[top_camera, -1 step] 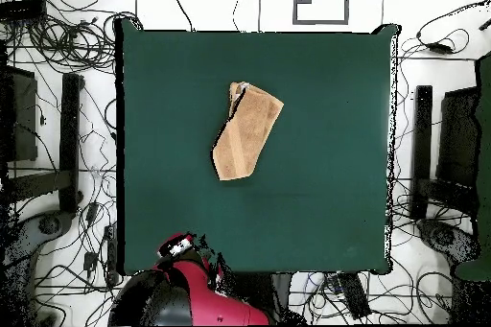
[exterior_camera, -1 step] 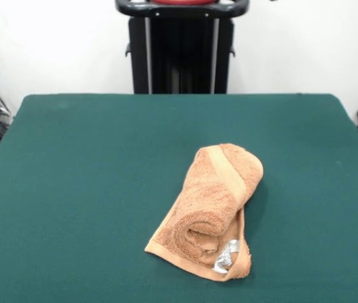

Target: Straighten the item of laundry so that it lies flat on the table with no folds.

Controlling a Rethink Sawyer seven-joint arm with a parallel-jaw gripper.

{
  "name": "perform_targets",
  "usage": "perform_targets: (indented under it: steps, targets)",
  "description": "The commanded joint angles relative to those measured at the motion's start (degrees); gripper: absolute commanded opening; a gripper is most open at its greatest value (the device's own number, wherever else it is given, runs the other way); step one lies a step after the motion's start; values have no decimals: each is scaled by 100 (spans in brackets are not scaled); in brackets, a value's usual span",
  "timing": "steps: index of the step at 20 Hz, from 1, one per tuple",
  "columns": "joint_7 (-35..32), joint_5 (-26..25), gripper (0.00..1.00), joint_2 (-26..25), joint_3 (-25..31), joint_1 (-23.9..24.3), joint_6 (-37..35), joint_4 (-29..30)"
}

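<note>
Near the front edge of the tabletop (exterior_camera, -1 step: 71, 164): care tag (exterior_camera, -1 step: 226, 255) and open end of the rolled towel (exterior_camera, -1 step: 210, 208). Long axis runs diagonally away toward the far edge, roll lying near the centre. Claw (top_camera, -1 step: 182, 244): drawn back off the robot-side edge, well apart from the towel; spread or pressed together cannot be told.

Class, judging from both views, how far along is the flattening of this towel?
Done: nothing visible. The towel lies rolled and folded on the table, its tag at one end. In hand: nothing; the arm sits back at the table's edge. Left: unrolling it and smoothing every fold.
</note>
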State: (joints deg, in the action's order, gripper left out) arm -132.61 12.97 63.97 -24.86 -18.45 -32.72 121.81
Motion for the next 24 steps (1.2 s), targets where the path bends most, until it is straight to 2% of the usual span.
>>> perform_targets:
  steps: [1, 2, 24]
  targets:
    - [-1233, 147, 100, -360, 214, 19, 84, -122]
    - [-1233, 147, 0, -360, 214, 19, 84, -122]
    - [-1233, 147, 0, -360, 214, 18, 85, -122]
